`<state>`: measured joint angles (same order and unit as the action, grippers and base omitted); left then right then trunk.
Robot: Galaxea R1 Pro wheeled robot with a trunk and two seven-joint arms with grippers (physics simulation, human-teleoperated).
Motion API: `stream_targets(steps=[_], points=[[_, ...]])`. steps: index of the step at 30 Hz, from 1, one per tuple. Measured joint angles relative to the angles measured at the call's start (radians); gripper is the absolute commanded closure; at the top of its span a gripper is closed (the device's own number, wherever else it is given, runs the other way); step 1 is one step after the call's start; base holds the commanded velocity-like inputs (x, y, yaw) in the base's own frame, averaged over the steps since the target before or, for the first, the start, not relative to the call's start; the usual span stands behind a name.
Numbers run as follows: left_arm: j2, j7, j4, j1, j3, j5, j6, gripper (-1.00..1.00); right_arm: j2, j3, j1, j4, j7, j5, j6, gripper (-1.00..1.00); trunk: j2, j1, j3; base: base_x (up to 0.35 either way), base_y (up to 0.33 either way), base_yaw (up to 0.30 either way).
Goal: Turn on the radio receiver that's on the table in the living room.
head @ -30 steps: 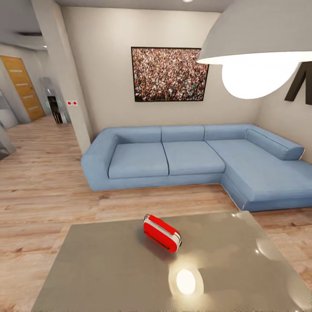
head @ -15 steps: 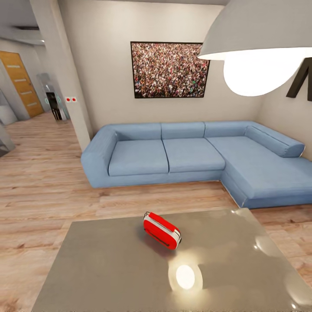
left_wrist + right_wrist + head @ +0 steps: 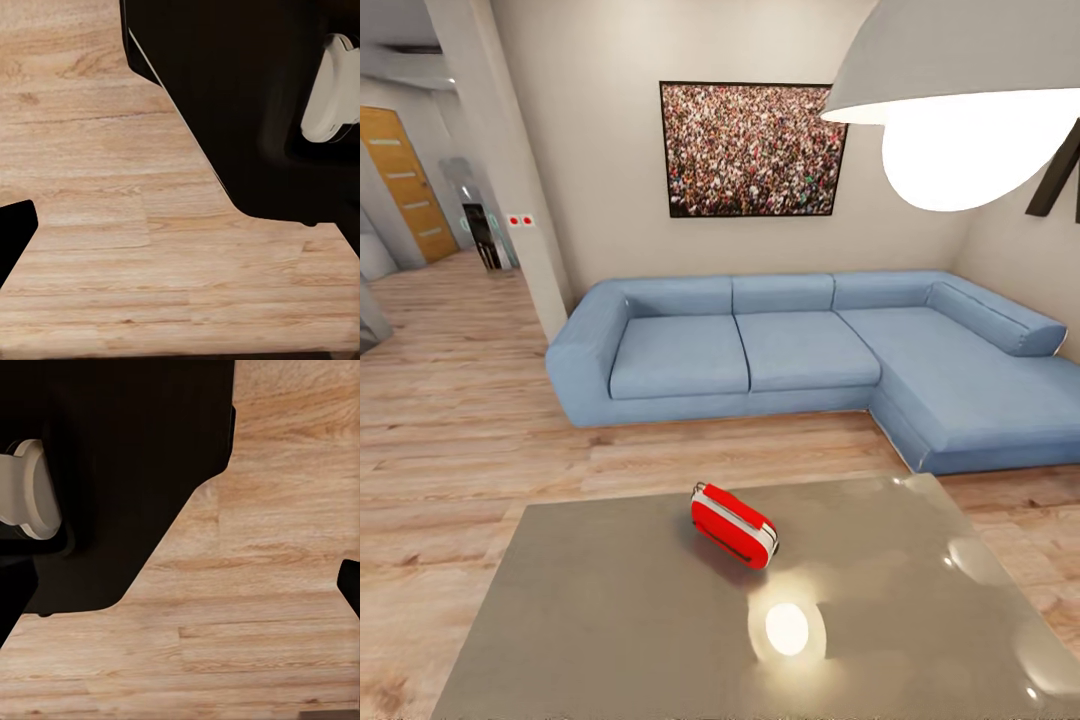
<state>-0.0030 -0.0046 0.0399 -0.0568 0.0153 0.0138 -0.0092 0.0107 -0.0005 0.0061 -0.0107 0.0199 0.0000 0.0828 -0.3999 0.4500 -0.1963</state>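
The radio (image 3: 733, 525) sits untouched mid-table (image 3: 590, 620), near the far edge; reaching and switching remain; gripper states can't be told.

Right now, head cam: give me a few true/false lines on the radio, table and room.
1. The radio receiver sits on the table. True.
2. A gripper is touching the radio receiver. False: nothing touches it.
3. The sofa beyond the table is light blue. True.
4. The radio receiver is green. False: it is bright red with a white band.
5. The crowd picture hangs on the wall above the sofa. True.
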Motion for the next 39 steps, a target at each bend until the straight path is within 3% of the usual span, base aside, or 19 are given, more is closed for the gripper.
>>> stream_targets(steps=[39], points=[[0.001,0.000,0.000,0.000,0.000,0.000,0.000,-1.00,0.000,0.000,0.000,0.000,0.000,0.000,0.000,-1.00,0.000,0.000,-0.062,0.000,0.000,0.000]])
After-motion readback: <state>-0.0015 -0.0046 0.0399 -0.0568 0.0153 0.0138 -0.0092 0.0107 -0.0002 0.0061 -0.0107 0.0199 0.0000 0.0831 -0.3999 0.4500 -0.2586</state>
